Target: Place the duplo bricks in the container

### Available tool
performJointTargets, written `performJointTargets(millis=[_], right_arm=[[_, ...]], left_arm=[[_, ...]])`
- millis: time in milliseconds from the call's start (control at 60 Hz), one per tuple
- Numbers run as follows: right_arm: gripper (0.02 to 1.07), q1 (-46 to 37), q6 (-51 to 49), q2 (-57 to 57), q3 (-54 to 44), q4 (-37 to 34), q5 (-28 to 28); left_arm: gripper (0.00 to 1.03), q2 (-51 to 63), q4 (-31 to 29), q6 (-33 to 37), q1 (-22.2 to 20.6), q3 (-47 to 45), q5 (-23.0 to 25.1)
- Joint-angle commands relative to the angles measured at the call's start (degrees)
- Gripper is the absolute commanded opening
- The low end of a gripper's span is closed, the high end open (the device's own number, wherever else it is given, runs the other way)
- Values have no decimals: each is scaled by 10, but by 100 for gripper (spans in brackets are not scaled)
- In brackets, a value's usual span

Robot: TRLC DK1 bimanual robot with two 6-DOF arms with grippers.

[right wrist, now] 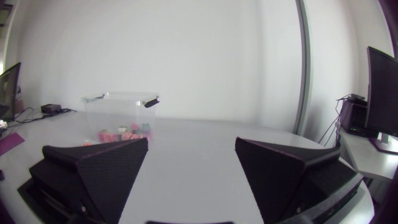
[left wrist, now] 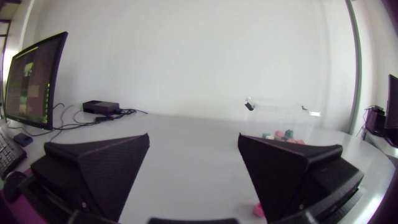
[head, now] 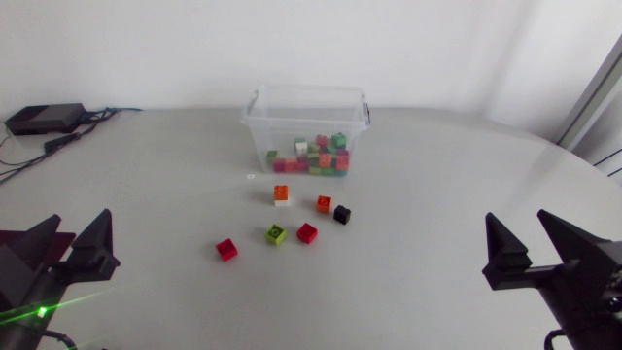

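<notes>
A clear plastic container (head: 255, 119) stands at the back middle of the table, with several coloured duplo bricks (head: 321, 156) inside. In front of it lie loose bricks: an orange-on-white stack (head: 281, 195), an orange one (head: 324, 203), a black one (head: 341, 214), a yellow-green one (head: 276, 233) and two red ones (head: 307, 232) (head: 226, 249). My left gripper (head: 70, 241) is open at the near left, nothing between its fingers. My right gripper (head: 533, 243) is open at the near right, also empty. The left wrist view shows the container (left wrist: 283, 115) ahead beyond the open gripper (left wrist: 194, 171); the right wrist view shows the container (right wrist: 121, 112) too.
A black box (head: 44, 118) with cables lies at the table's back left corner. A small white ring (head: 251, 177) lies just in front of the container.
</notes>
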Motion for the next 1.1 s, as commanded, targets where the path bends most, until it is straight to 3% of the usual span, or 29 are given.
performJointTargets(millis=[0,283,417,617,767,917,1000,1083], right_arm=[[103,4,7,-3,-11,-6,-3],[103,6,7,-4,-9,-4,-3],[102,8,8,13,23,-10,-3],[102,17,15,167,127,-21,-4],[102,21,22,252,187,-45,-10],[102,22,27,324,246,-94,-8],[102,22,27,393,298,-162,-6],[102,19,15,442,335,-222,-5]], left_arm=[[99,-6,-1,-10,-3,-10,3],[99,-6,-5,-2,-3,2,3],[99,23,-40,-4,-10,49,4],[99,167,-90,-5,-56,152,4],[95,302,-200,3,-76,260,2],[95,474,-364,84,-87,387,2],[95,550,-456,134,-101,442,2],[95,592,-509,144,-110,465,2]])
